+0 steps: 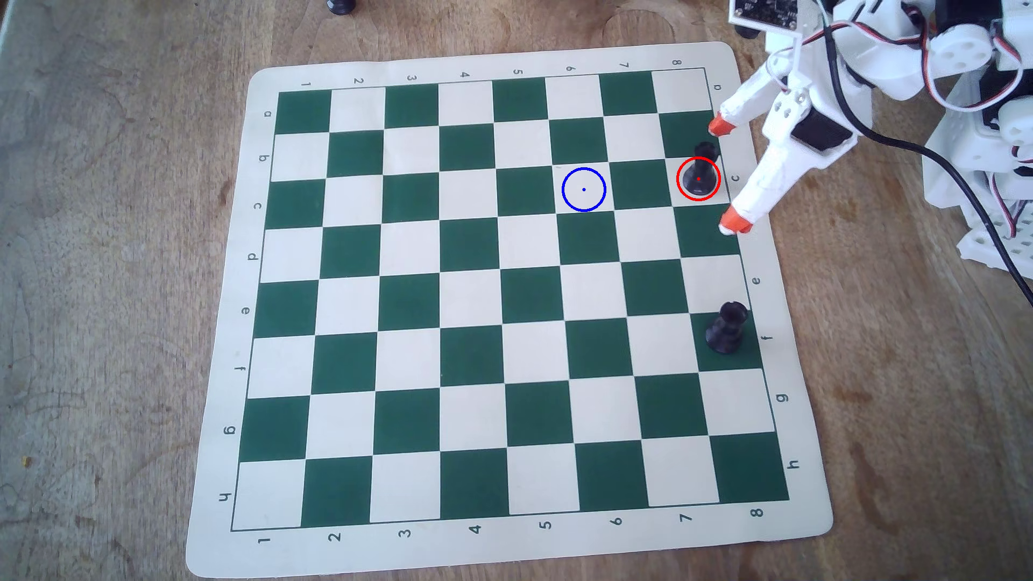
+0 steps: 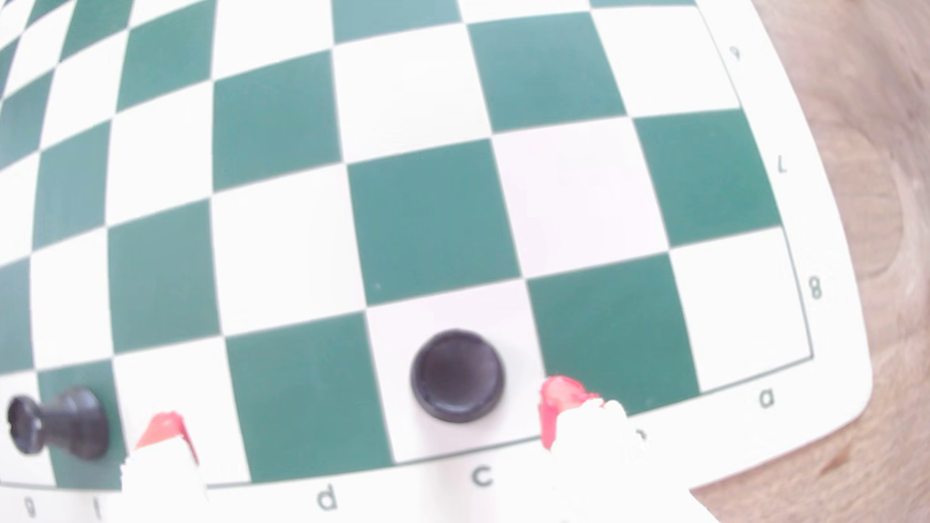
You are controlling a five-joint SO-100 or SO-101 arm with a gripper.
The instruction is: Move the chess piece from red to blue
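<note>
Overhead view: claw (image 1: 725,174) spread wide, holding nothing, one orange-tipped finger on each side of the chess piece (image 1: 699,173), neither touching it. Piece stands upright on the c8 square at the board's right edge, base inside red (image 1: 699,179). Wrist view agrees: claw (image 2: 362,417) straddles the piece (image 2: 457,374), fingertips (image 2: 558,402) low and close to the board (image 2: 433,221) surface as far as I can tell.

Risks from here, my read:
- Gap is uneven in the wrist view, with the piece nearer the right tip. Closing as is, one finger lands first and shoves or tips it. Slim waist and flared base make it topple-prone.
- Height unclear. Pinch at the crown and it pivots out; too low and the tips scrape the mat and rumple it.
- Piece sits ahead of the tips in the wrist view, so the claw may need to push further in, or the grasp catches only the near edge.
- Blue (image 1: 583,189) is two squares left in the same row, path clear. Low carry could drag the base on the board (image 1: 503,290).
- Rook-like piece (image 1: 726,327) on f8 is well apart from the route, but the lower finger swings nearest it on a wide reopening.
- Board overhangs nothing; bench (image 1: 112,279) is flat, so no concern there.
</note>
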